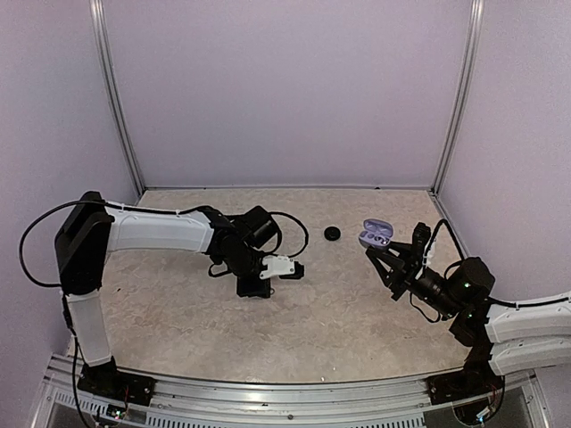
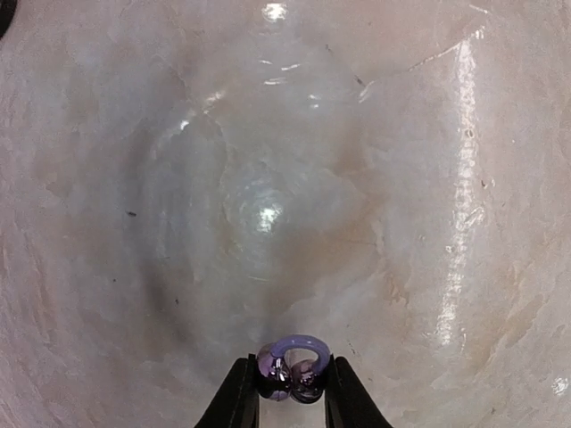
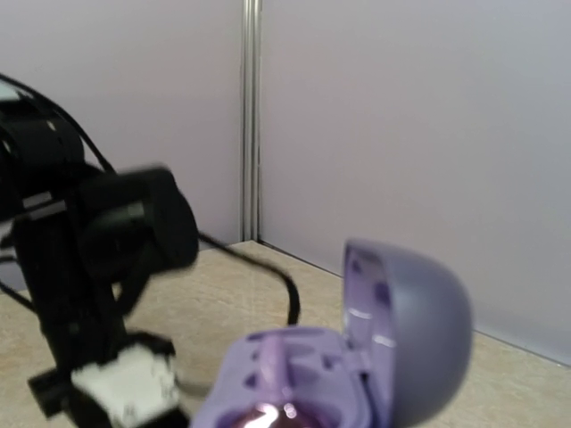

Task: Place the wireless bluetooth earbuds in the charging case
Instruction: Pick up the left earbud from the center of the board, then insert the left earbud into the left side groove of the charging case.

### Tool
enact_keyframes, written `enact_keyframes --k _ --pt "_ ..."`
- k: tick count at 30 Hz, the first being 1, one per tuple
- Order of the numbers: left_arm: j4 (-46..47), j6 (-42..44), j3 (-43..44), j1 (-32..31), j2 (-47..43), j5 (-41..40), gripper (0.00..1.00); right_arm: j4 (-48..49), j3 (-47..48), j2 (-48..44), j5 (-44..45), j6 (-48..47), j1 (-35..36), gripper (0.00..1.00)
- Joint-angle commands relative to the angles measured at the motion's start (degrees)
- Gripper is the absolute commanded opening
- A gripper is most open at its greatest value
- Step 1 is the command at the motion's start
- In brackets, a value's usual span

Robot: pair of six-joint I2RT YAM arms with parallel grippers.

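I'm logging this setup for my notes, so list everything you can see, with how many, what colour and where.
case: one, purple, lid open, right of centre
earbuds: two, glossy purple, one over the table, one in the case
puck: one, black, round, on the table left of the case
table: one, beige marbled
walls: pale lilac, around the table
left arm: white and black, left side
right arm: white and black, right side
left fingers: black, shut on one earbud
right fingers: black, holding the case

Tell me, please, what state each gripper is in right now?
Left gripper: closed on a small glossy purple earbud.
Right gripper: holding the open lilac plastic charging case.
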Motion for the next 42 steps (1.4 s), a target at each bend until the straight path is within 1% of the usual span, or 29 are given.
enact_keyframes --k 1,5,8,9,12,16,18,21,25,27,29,31,37,40,42 --pt "7.68 -6.91 -1.03 1.19 -7.3 5.41 0.25 0.0 0.16 -0.73 0.33 -0.97 -0.66 0.0" --pt "12.76 -13.6 -0.16 1.15 -11.96 7.27 0.24 1.8 0.19 -0.36 -1.59 -2.16 -0.68 0.0" --pt "16.44 -22.01 1.17 0.9 -15.2 9.4 0.23 4.57 -0.21 -0.29 -3.9 -2.16 -0.64 0.0" --pt "18.0 -24.94 1.4 0.63 -15.91 9.84 0.22 4.9 -0.07 -0.15 -4.37 -3.43 -0.61 0.0" --pt "21.77 -31.58 2.28 -1.11 -18.49 8.98 0.23 5.92 0.24 0.56 -5.31 -4.25 -0.61 0.0" --pt "25.19 -41.51 3.96 -3.79 -19.91 6.37 0.21 7.24 0.7 2.04 -5.94 -4.32 -0.57 0.0" --pt "26.68 -46.24 4.85 -4.79 -19.84 6.93 0.2 7.12 1.39 3.07 -5.03 -4.53 -0.49 0.0" --pt "29.09 -52.21 5.5 -6.79 -19.83 5.57 0.19 7.34 2.39 4.49 -3.78 -4.6 -0.32 0.0" --pt "31.49 -59.92 6.89 -7.94 -19.11 6.42 0.22 6.87 4.14 6.38 -3.02 -4.11 -0.16 0.0" --pt "32.01 -62.06 7.63 -8.77 -18.4 6.44 0.25 6.52 4.89 7.23 -2.44 -3.98 -0.06 0.0" --pt "30.82 -64.31 9.06 -9.44 -17.29 4.15 0.23 6.51 5.36 7.74 -2.03 -3.97 0.01 0.0" --pt "29.74 -65.63 10.26 -9.59 -16.12 3.71 0.22 6.58 5.74 8.18 -1.7 -3.79 0.08 0.0" --pt "28.88 -66.95 12.16 -11.37 -13.67 2.1 0.22 7.18 6.87 10.08 -2.15 -2.92 0.56 0.0" --pt "26.67 -66.41 13.94 -12.24 -12.56 -0.64 0.22 7.48 7.19 10.74 -2.16 -2.91 0.79 0.0" --pt "24.98 -66.3 15.3 -12.87 -11.67 -2.17 0.22 8.04 7.2 11.13 -2.3 -1.09 0.9 0.0"
